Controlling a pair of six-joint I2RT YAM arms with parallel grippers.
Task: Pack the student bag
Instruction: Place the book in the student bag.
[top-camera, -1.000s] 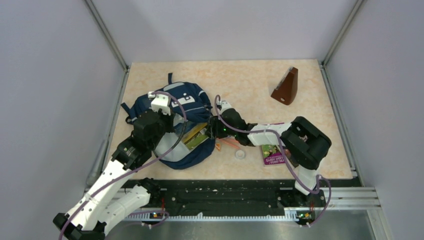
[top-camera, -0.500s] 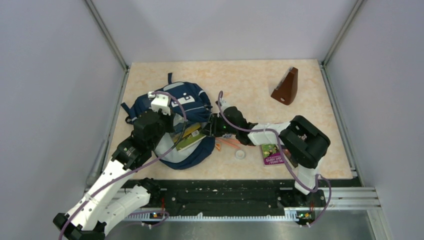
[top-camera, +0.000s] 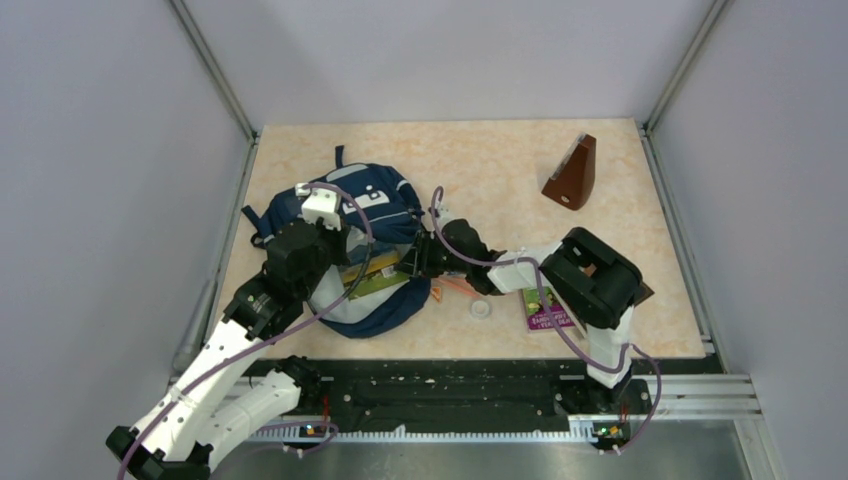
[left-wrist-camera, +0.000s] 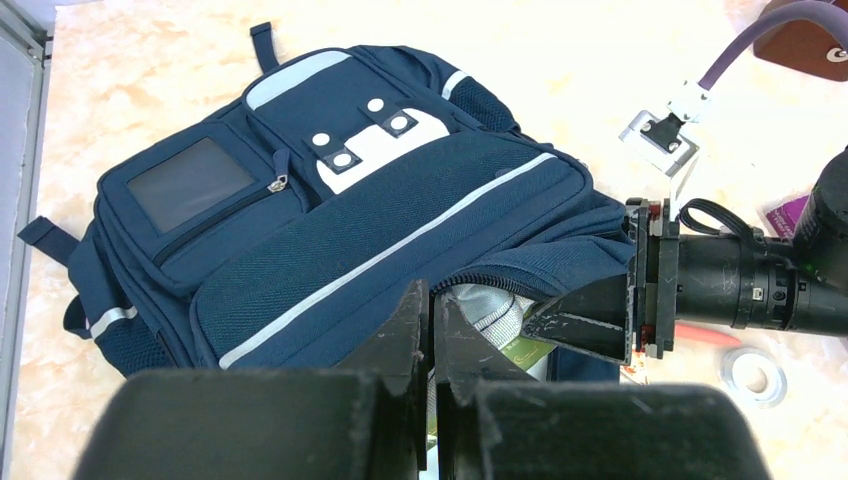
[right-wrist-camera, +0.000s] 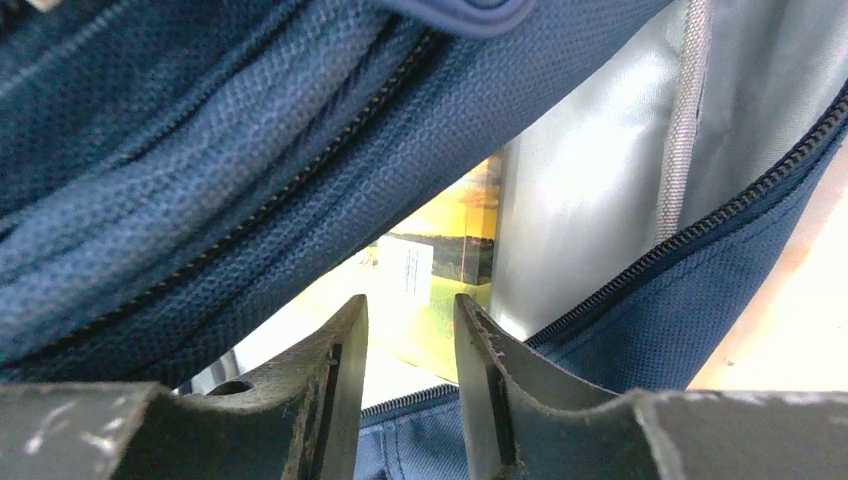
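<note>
The navy student bag (top-camera: 372, 205) lies flat at the left of the table, its main opening facing the front and showing pale grey lining (left-wrist-camera: 495, 312). My left gripper (top-camera: 345, 262) is shut on the upper zipper edge of that opening (left-wrist-camera: 432, 300) and holds it up. My right gripper (top-camera: 412, 262) is at the bag's mouth with its fingers a little apart (right-wrist-camera: 408, 320) and nothing between them. A green and yellow book (right-wrist-camera: 440, 270) lies inside the bag just beyond the fingertips; it also shows in the top view (top-camera: 375, 282).
A brown wedge-shaped object (top-camera: 572, 173) stands at the back right. A purple and green book (top-camera: 545, 308), a white tape ring (top-camera: 481, 309) and orange pens (top-camera: 455, 287) lie right of the bag, under my right arm.
My right arm has moved left to the bag's mouth, and the green book has gone deeper into the bag. My left gripper has kept its hold.
</note>
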